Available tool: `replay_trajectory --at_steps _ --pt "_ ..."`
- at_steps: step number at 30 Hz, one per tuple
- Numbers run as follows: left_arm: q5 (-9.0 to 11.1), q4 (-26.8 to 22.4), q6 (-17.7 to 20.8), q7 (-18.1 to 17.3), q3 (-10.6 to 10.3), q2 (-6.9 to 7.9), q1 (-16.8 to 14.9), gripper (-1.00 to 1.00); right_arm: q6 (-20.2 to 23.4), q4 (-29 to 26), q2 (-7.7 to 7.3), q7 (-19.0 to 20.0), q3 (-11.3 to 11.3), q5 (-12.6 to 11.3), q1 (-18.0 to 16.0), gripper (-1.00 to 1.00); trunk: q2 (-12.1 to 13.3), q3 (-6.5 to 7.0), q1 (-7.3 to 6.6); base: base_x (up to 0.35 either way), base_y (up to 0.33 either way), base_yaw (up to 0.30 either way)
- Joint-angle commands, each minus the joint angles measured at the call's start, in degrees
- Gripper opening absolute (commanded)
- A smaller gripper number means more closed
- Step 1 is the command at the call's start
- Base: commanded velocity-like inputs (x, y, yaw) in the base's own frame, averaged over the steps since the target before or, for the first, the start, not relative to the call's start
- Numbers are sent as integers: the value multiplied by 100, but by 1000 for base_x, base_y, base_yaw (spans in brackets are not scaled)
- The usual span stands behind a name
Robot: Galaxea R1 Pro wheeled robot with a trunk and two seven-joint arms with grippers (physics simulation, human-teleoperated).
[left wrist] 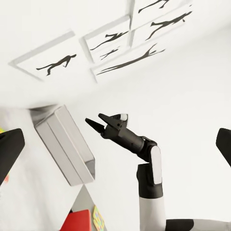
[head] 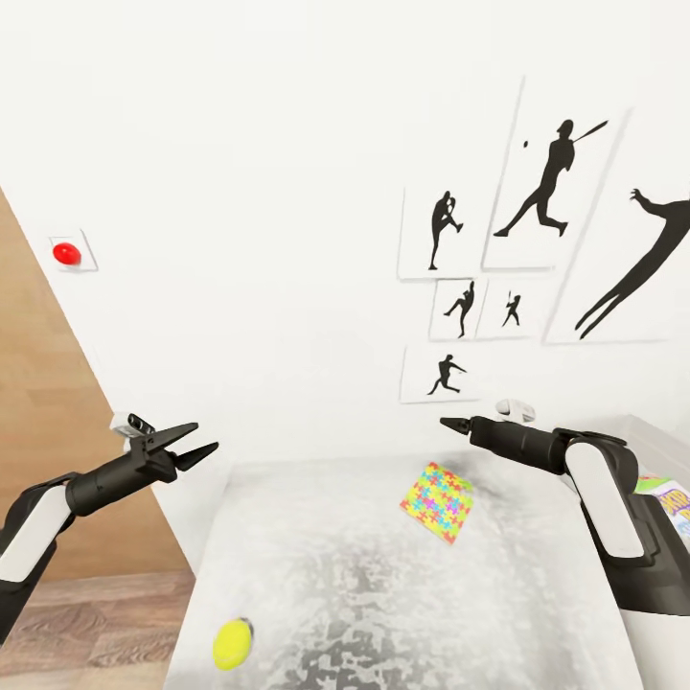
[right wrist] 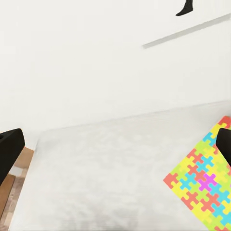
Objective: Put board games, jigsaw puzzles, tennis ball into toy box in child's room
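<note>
A jigsaw puzzle (head: pixel 437 500) (right wrist: pixel 204 180) lies flat on the pale grey table (head: pixel 364 594), toward its far right. The yellow tennis ball (head: pixel 233 643) rests near the table's front left edge. A SKIP-BO board game (head: pixel 671 498) peeks out behind my right arm. The pale toy box (left wrist: pixel 65 144) stands at the table's right end; whether the game lies in it I cannot tell. My left gripper (head: pixel 206 436) hovers open beyond the table's left edge. My right gripper (head: pixel 450 424) (left wrist: pixel 94 118) hangs open above the puzzle, holding nothing.
White wall with black baseball-player prints (head: pixel 546 182) stands right behind the table. A red button (head: pixel 65 253) is on the wall at left, beside a wooden panel (head: pixel 48 431). Wood-plank floor (head: pixel 86 623) lies left of the table.
</note>
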Motion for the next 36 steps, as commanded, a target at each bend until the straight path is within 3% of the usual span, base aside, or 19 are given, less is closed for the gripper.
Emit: replay_trajectory --at_steps 1,19,22,27,31,36 --pt "0 1 23 -15 1 2 -5 100 26 -3 0 -2 -3 -10 -6 100 -13 -13 4 70 0 0" --pt "1 2 21 -15 6 -3 -5 100 26 47 5 -32 11 4 -6 100 -13 -13 4 7 0 0" --pt "0 2 25 -15 8 -2 -5 100 26 356 17 -305 -2 6 -56 100 -13 -13 4 0 0 0" --pt "0 2 24 -15 8 -1 -5 100 26 1145 80 -1185 -7 -13 -473 100 -13 -13 4 0 0 0" --pt "0 2 27 -15 9 2 -5 100 26 2129 341 -1852 31 -3 -1025 100 -13 -13 4 0 0 0" --pt "1 2 28 -15 10 3 -5 100 13 3362 682 -2597 363 11 -1755 100 -13 -13 4 0 0 0"
